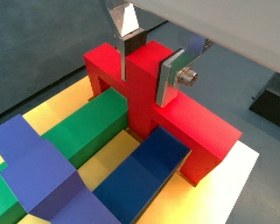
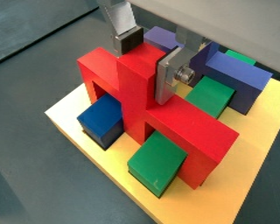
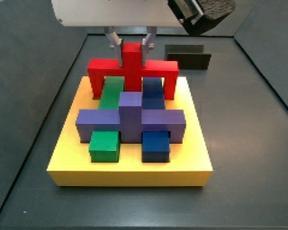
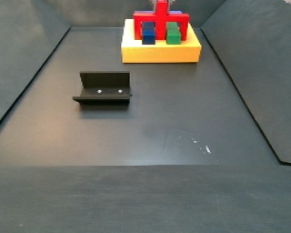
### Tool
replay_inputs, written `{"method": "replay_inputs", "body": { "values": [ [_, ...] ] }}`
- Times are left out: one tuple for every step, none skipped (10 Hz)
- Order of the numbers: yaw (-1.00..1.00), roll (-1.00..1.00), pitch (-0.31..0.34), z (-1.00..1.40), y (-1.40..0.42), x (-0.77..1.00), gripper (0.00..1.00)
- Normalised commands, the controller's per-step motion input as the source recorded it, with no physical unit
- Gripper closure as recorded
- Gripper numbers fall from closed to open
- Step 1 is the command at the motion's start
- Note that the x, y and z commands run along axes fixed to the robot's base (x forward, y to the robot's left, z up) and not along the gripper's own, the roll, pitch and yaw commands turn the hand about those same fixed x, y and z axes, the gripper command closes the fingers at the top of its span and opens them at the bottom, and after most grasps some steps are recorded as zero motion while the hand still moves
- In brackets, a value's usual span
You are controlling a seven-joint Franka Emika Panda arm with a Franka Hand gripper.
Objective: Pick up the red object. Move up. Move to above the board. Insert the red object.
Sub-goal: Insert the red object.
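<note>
Hand: the hand (image 1: 149, 59) sits above the far end of the board (image 3: 129, 168), its silver fingers (image 2: 171, 73) clamped on the central post of the red object (image 3: 133, 70).
Red object: on the board, its bar spanning a green block (image 2: 157, 164) and a blue block (image 2: 101, 119), directly under the hand.
In both side views and partly in a wrist view: the fixture (image 4: 103, 88) on the bench (image 4: 148, 136), well apart from the board.
In the nearer side view: the purple block (image 3: 130, 117), in front of the red object.

I see the board (image 4: 160, 51) at far end w/ red object (image 4: 162, 25) standing on it, over blue block (image 4: 149, 35) and green block (image 4: 174, 34). Gripper above. Fixture (image 4: 105, 88) well apart, mid-floor.
</note>
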Motion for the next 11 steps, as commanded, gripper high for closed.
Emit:
{"method": "replay_inputs", "body": {
  "values": [
    [-0.07,0.0,0.007,-0.13,0.0,0.05,1.0],
    [0.0,-0.1,0.066,-0.08,-0.03,0.11,1.0],
    [0.0,-0.13,0.099,-0.01,0.0,0.15,1.0],
    [0.0,-0.18,0.096,0.0,0.0,0.14,1.0],
    [0.0,-0.21,0.09,0.0,0.0,0.16,1.0],
    [0.0,-0.23,0.08,0.01,0.0,0.16,1.0],
    [0.0,-0.15,0.067,-0.01,0.0,0.09,1.0],
    [0.0,-0.14,0.0,-0.28,0.0,0.02,1.0],
    [0.0,-0.13,0.0,-0.45,0.0,0.0,1.0],
    [0.0,-0.08,0.0,-0.52,0.0,0.0,1.0],
    [0.0,0.0,0.003,-0.57,0.0,0.0,1.0]
  ]
}}
